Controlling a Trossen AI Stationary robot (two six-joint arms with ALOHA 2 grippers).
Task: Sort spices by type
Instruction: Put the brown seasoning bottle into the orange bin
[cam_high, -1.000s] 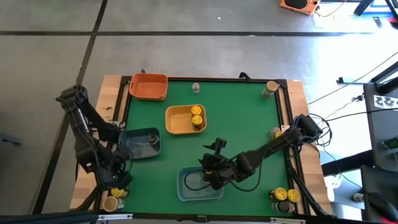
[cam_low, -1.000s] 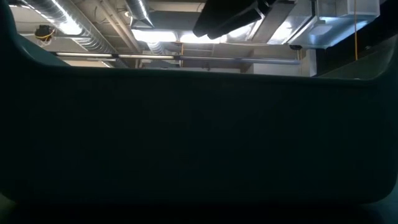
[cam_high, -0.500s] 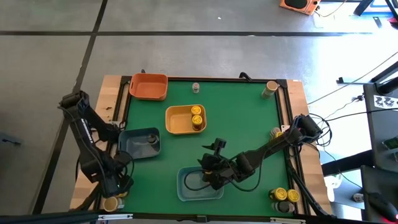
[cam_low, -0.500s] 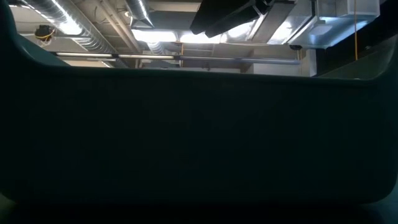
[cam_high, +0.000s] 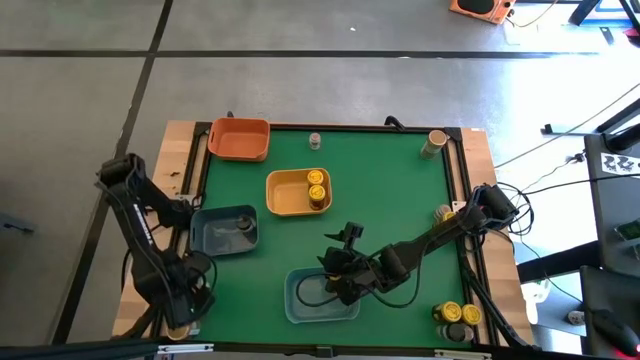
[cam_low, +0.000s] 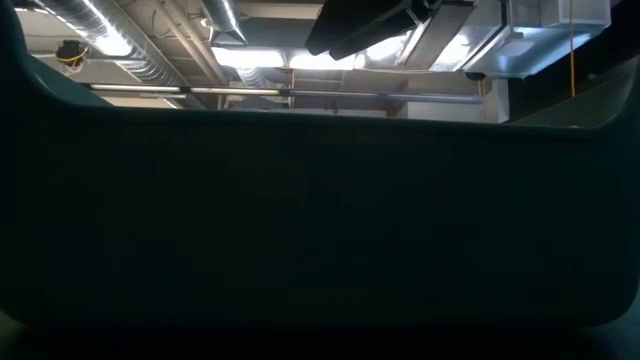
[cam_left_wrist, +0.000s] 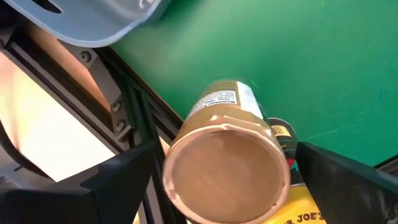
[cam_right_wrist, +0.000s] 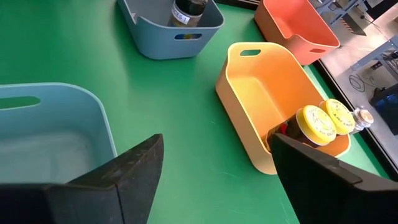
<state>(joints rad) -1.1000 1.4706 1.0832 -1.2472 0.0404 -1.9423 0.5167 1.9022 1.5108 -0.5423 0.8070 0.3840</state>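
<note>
Low view blocked by a dark tray wall (cam_low: 320, 230). Left gripper (cam_left_wrist: 217, 180) spread around tan-lidded jar (cam_left_wrist: 224, 168), its base hidden. Right gripper (cam_right_wrist: 214, 168) spread, empty.

Green-topped table (cam_high: 390, 190) with wooden side strips, and plenty is sitting on it. An orange tray (cam_high: 239, 139) holds the far left corner, a yellow tray (cam_high: 292, 193) sits mid-table, a dark blue tray (cam_high: 224, 230) lies by the left edge, a light blue tray (cam_high: 320, 297) at the near edge. Loose jars: a small clear one (cam_high: 315, 141) at the far edge, a tan-lidded jar (cam_high: 436, 144) far right, yellow-lidded jars (cam_high: 456, 316) near right, another tan-lidded jar (cam_left_wrist: 225, 167) at the near left corner.
</note>
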